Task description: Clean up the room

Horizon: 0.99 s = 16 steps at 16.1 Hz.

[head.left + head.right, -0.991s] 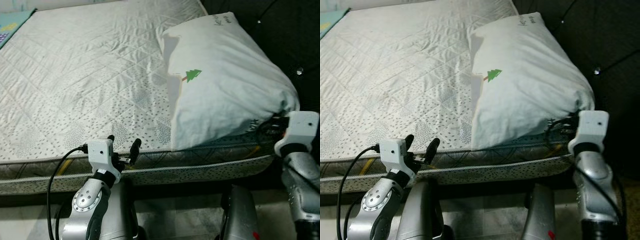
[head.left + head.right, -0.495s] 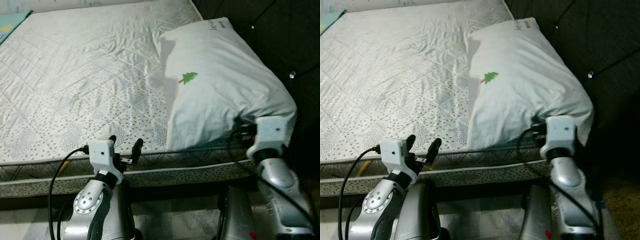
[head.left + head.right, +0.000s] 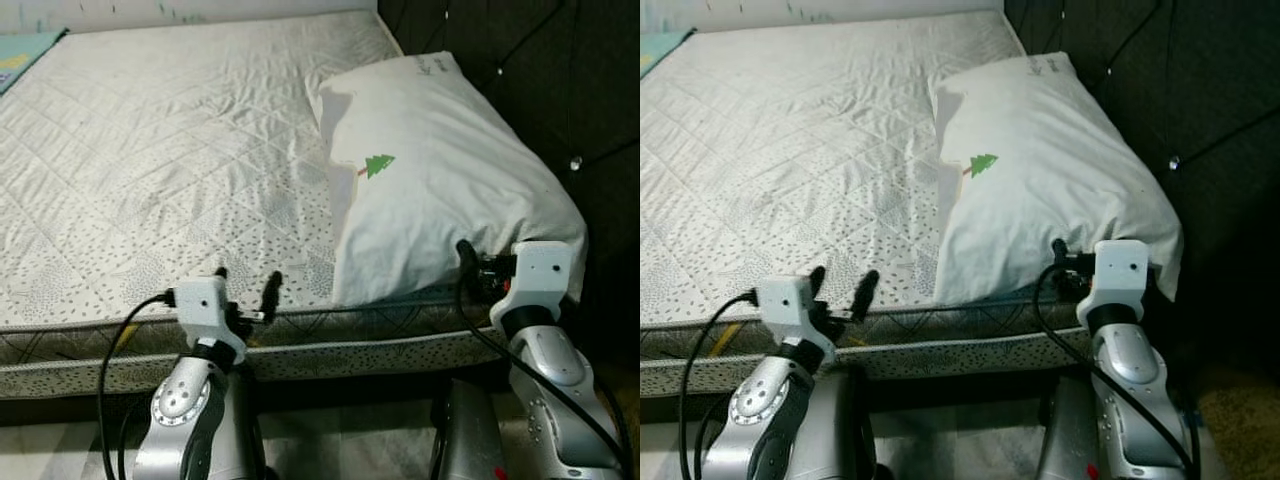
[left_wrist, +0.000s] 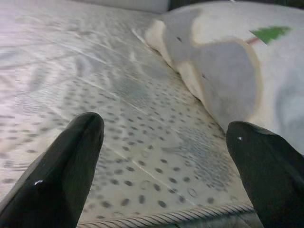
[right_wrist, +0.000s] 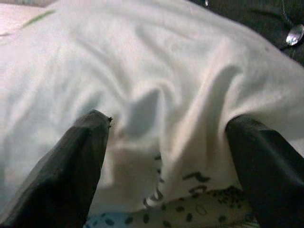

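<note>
A white pillow with a small green tree print lies at the right end of the quilted mattress, against the dark headboard. My right gripper is at the pillow's near end by the mattress edge. It is open, and its fingers are spread wide against the creased pillowcase without pinching it. My left gripper is open and holds nothing. It hovers over the mattress's near edge, left of the pillow.
A dark tufted headboard runs along the right side. A teal patterned item lies at the bed's far left corner. The mattress's piped near edge is just ahead of both arms, with floor below it.
My right arm has swung left, from the pillow's outer near corner to its near end. The camera view has shifted slightly. My left gripper has held its place.
</note>
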### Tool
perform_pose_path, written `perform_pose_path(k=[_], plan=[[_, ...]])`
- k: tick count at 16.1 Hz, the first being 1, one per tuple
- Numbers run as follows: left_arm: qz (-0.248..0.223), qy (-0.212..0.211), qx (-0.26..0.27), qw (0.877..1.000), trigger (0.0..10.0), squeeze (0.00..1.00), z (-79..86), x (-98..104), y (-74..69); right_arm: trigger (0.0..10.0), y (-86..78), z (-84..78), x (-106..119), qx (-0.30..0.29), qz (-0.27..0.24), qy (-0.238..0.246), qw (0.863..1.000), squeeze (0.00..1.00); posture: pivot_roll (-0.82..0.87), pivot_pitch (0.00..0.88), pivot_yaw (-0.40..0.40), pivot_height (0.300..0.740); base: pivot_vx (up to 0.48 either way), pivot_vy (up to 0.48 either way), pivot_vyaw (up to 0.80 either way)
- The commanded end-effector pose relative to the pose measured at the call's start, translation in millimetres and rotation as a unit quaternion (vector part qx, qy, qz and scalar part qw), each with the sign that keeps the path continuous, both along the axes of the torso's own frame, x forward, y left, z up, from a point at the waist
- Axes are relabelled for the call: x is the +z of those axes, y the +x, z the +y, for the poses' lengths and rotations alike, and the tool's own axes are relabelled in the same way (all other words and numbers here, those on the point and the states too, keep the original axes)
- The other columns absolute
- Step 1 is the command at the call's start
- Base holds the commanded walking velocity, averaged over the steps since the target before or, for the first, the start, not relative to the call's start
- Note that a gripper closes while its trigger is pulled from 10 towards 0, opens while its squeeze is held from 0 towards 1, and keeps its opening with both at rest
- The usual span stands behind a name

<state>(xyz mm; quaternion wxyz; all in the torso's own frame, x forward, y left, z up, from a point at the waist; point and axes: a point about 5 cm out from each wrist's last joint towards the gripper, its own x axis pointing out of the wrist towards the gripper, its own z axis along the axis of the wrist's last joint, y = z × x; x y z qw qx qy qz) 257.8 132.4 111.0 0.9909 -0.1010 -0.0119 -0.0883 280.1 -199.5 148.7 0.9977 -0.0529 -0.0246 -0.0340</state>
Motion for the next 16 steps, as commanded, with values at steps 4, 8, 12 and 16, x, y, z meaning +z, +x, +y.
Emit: perform_pose_path(k=[4,8,12,16], plan=[[0.0,0.003,0.032,0.999,10.0,0.0,5.9,1.1,1.1,10.0,5.8,12.0,9.5,0.025,-0.019,0.014,0.999,1.0,-0.07,0.012,0.042,0.487,0.0,0.0,0.0],[-0.001,0.004,0.042,0.999,10.0,0.0,8.5,2.1,3.1,10.0,11.2,17.7,11.1,0.05,-0.018,0.062,0.997,1.0,-0.07,0.008,0.044,0.487,0.0,0.0,0.0],[-0.003,0.005,0.039,0.999,10.0,0.0,6.6,3.0,5.5,10.0,15.3,34.7,15.0,0.069,-0.02,0.094,0.993,0.0,-0.06,0.0,0.045,0.487,0.0,0.0,0.0],[-0.006,0.004,0.037,0.999,10.0,0.0,6.2,4.2,7.6,10.0,19.3,34.2,18.5,0.065,-0.025,0.103,0.992,0.0,-0.06,0.003,0.047,0.487,0.0,0.0,0.0]])
